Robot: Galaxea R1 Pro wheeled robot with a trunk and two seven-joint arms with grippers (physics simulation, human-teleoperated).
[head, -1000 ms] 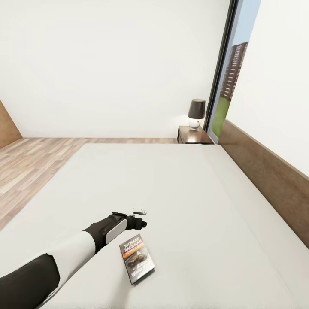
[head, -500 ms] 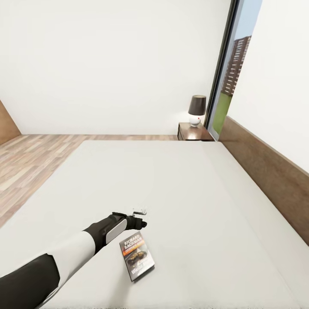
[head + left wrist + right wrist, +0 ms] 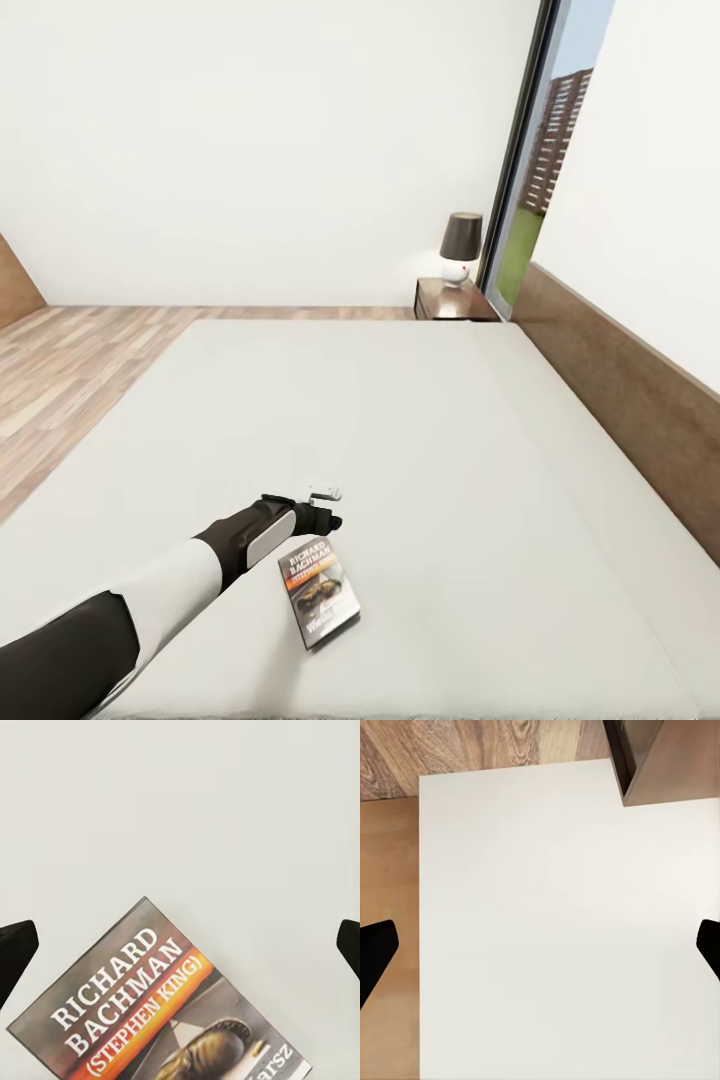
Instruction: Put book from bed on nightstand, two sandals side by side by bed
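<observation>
The book (image 3: 318, 592), a dark paperback with white "Richard Bachman" lettering and an orange band, lies flat on the bed's pale grey mattress (image 3: 430, 440) near its front edge. My left gripper (image 3: 322, 517) hovers just beyond the book's far end, fingers pointing down. In the left wrist view the book (image 3: 165, 1005) lies below the open left gripper (image 3: 180, 952), whose dark fingertips (image 3: 15, 960) stand wide apart with nothing between them. The nightstand (image 3: 455, 298) stands at the bed's far right corner. My right gripper (image 3: 540, 949) is open over a white surface. The sandals are out of view.
A dark-shaded lamp (image 3: 460, 248) sits on the nightstand. The brown headboard (image 3: 620, 390) runs along the bed's right side, with a tall window (image 3: 545, 170) behind it. Wooden floor (image 3: 70, 370) lies left of the bed. A dark brown wooden piece (image 3: 660, 757) borders the white surface.
The head camera has shifted a little, so the nightstand and far wall sit slightly higher in the picture. My left arm and the book hold the same places.
</observation>
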